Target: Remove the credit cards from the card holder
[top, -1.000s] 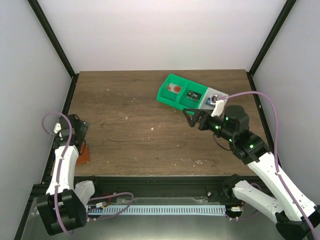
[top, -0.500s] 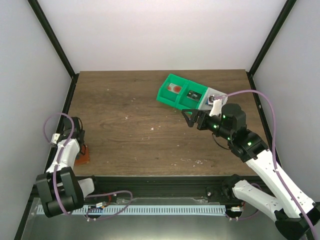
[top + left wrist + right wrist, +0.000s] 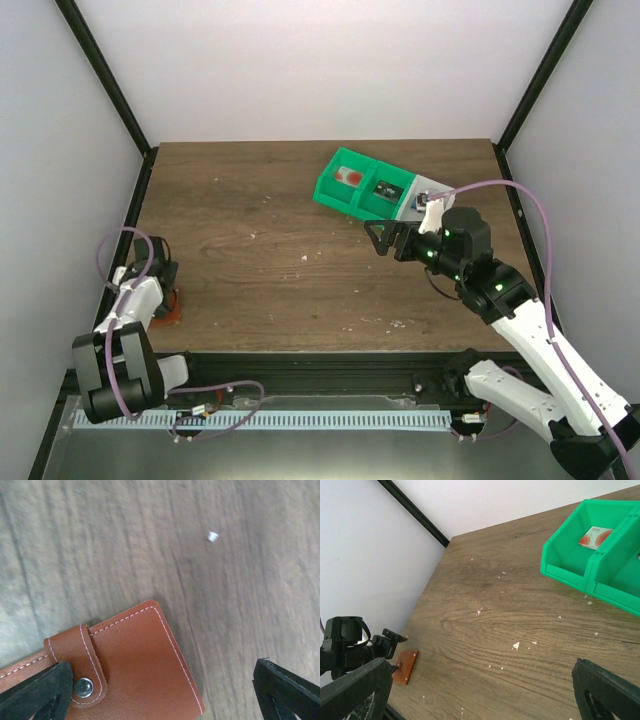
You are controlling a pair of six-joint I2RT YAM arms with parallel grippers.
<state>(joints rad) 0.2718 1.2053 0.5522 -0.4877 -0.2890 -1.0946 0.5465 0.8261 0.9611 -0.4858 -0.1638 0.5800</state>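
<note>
The card holder (image 3: 131,672) is a reddish-brown leather wallet lying flat at the near left of the table, folded shut with its strap snapped. In the top view the card holder (image 3: 172,312) shows just beside my left arm, and the right wrist view catches the card holder (image 3: 405,666) far off. My left gripper (image 3: 160,697) hangs open directly above it, one finger over its strap and the other past its edge, with nothing held. No credit cards show. My right gripper (image 3: 383,240) is open and empty over the table's right half, just in front of the green tray.
A green compartment tray (image 3: 362,186) lies at the back right, and one bin of the green tray (image 3: 570,560) holds a small white and red card-like item (image 3: 594,536). Pale crumbs dot the wooden table (image 3: 260,240). Black frame posts and white walls close in both sides.
My left arm has folded in toward the near left corner, lowering its gripper closer over the card holder. The right gripper has drifted very slightly.
</note>
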